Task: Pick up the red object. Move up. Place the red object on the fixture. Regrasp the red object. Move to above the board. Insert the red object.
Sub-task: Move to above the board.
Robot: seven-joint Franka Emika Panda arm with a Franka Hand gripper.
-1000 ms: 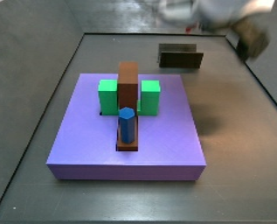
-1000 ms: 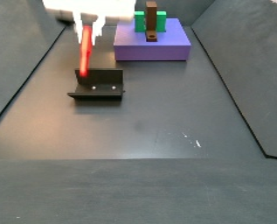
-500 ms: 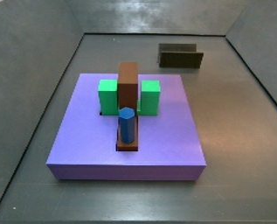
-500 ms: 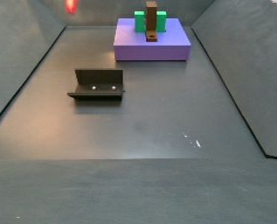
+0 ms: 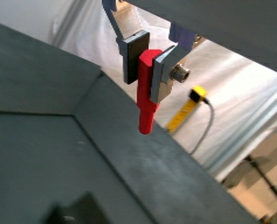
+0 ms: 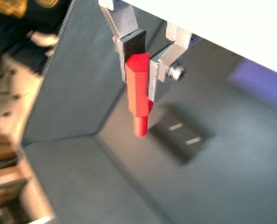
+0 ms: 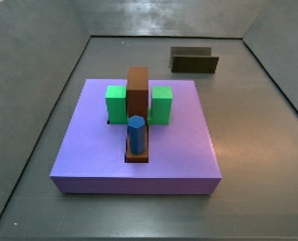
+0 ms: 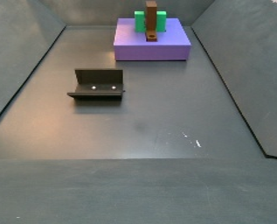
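Observation:
In both wrist views my gripper [image 5: 148, 73] [image 6: 145, 65] is shut on the upper end of the red object [image 5: 148, 103] [image 6: 138, 98], a long bright red peg slanting down below the fingers. Neither side view shows the gripper or the red object. The fixture [image 7: 196, 61] [image 8: 97, 85] stands bare on the floor, and a wrist view shows the fixture [image 6: 179, 136] far below the peg's tip. The board [image 7: 177, 151] [image 8: 172, 50] is a lavender slab apart from the fixture.
On the board stand two green blocks [image 7: 116, 104] [image 7: 163, 104], a brown upright bar [image 7: 138, 90] between them and a short blue peg [image 7: 136, 134]. Dark sloping walls [image 8: 18, 79] enclose the grey floor. A yellow tape measure [image 5: 185, 107] lies outside the enclosure.
One second ago the gripper held the red object tilted above the fixture. It has since risen with the peg, leaving both side views.

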